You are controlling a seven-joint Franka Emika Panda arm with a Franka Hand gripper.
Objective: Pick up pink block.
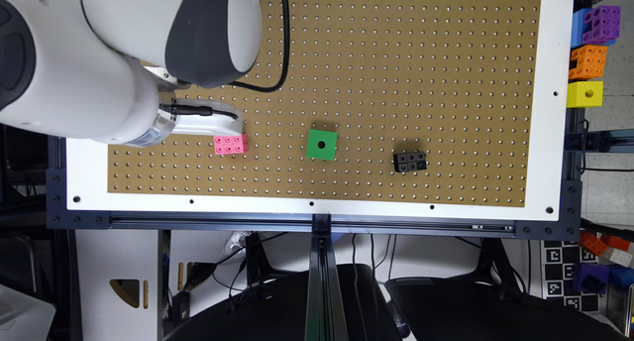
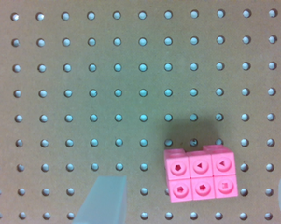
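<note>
The pink block (image 1: pixel 230 144) lies flat on the brown pegboard (image 1: pixel 376 73), toward the exterior view's left, its six round holes facing up. My gripper (image 1: pixel 214 124) shows as a white part hanging just beside and over the block's far edge. In the wrist view the pink block (image 2: pixel 200 175) sits in the gap between the two pale fingers (image 2: pixel 105 201), about midway. My gripper (image 2: pixel 194 196) is open and touches nothing. How far it hangs above the board I cannot tell.
A green cube (image 1: pixel 321 144) with one hole stands mid-board, and a black holed brick (image 1: pixel 409 161) lies further toward the exterior view's right. Purple, orange and yellow blocks (image 1: pixel 588 63) are stacked off the board's right edge. The white arm (image 1: pixel 99 58) covers the board's upper left.
</note>
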